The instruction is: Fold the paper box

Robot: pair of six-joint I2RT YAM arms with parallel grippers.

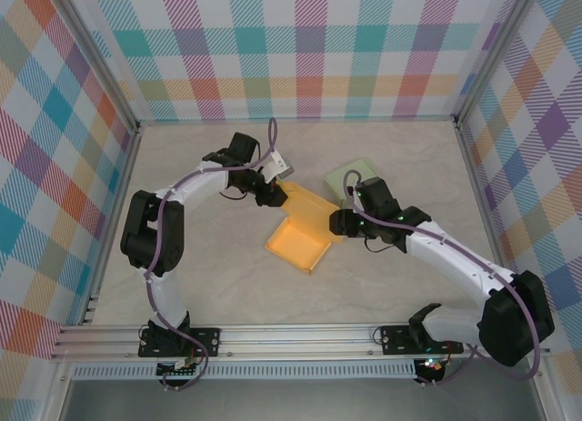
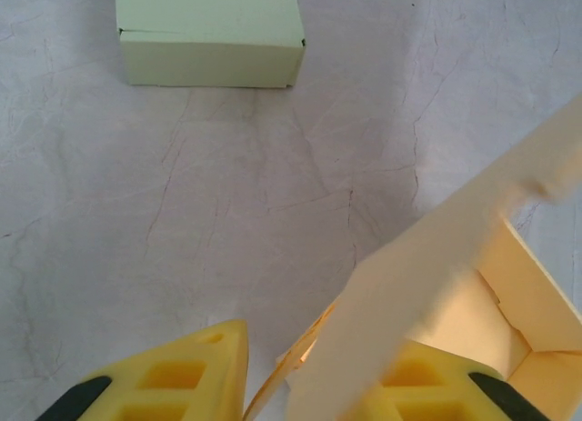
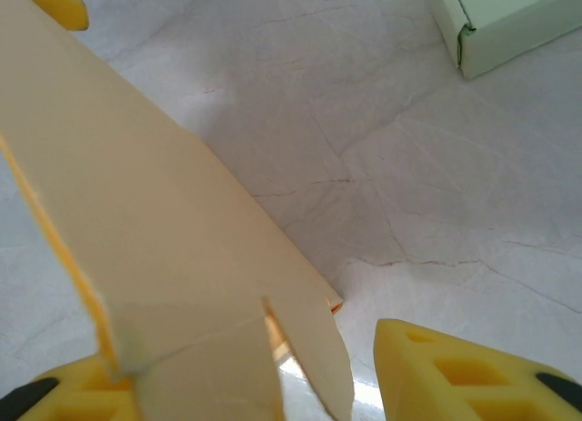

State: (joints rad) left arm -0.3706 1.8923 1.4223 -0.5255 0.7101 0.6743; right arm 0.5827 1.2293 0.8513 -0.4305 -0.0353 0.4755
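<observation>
Yellow card box (image 1: 300, 230) lies part-folded at mid-table; your left gripper (image 1: 272, 195) straddles its far flap, but does not pinch it yet. Your right gripper (image 1: 338, 223) straddles the box's right edge, jaws parted, one finger clear of the card, a green box (image 1: 350, 178) just behind.

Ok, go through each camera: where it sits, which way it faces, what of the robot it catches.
Top external: fixed above and behind the arm bases, looking down on the table; both arms show, left gripper and right gripper at the yellow box.
Left wrist: on the left arm, facing past its own fingers, a flap between them, toward the green box.
Right wrist: on the right arm, facing down past its own fingers at another flap.
Shared: both wrist views catch the yellow box and the green box.
</observation>
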